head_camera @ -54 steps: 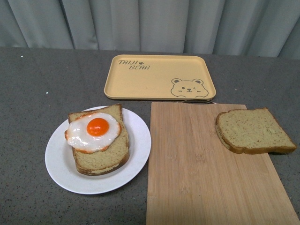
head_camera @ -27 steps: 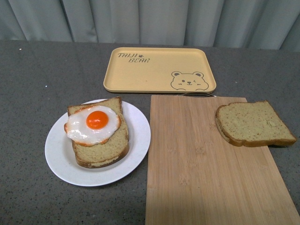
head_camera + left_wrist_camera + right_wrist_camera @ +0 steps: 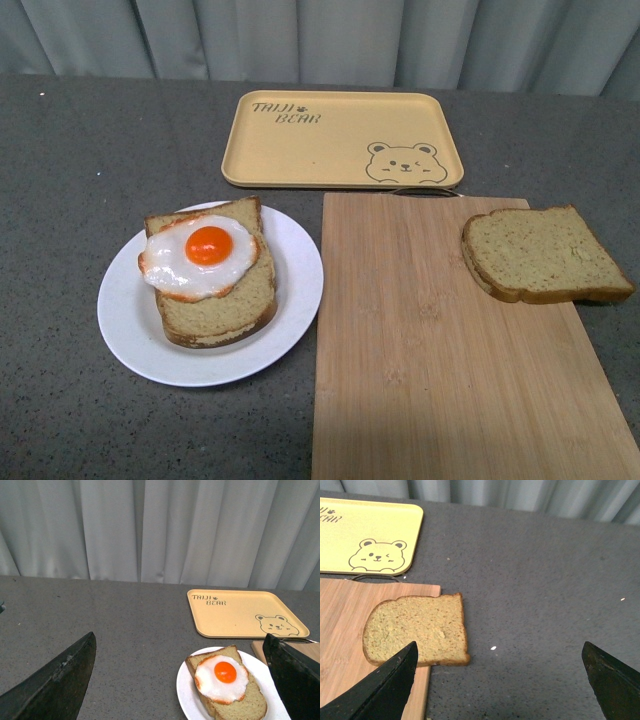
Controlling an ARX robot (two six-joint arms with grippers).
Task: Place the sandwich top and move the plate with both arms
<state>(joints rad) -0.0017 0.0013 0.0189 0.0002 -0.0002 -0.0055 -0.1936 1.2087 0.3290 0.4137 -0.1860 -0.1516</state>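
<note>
The sandwich top (image 3: 540,255), a bare tan slice with darker crust, lies on the far right corner of the wooden board (image 3: 430,360), overhanging its edge; the right wrist view shows this sandwich top (image 3: 417,630) too. The white plate (image 3: 290,300) holds a bread slice topped with a fried egg (image 3: 200,260), and the left wrist view shows that plate (image 3: 187,697) as well. Neither arm appears in the front view. My left gripper (image 3: 182,687) is open above the table beside the plate. My right gripper (image 3: 502,682) is open over bare table beside the bare slice.
A yellow bear tray (image 3: 340,140) sits at the back, just behind the board. Grey curtains (image 3: 320,40) hang beyond the dark grey table (image 3: 60,200). The board fills the right front of the table.
The front view has tilted slightly: everything sits a little higher in the picture than a second ago. The plate, bread and tray keep their places on the table.
</note>
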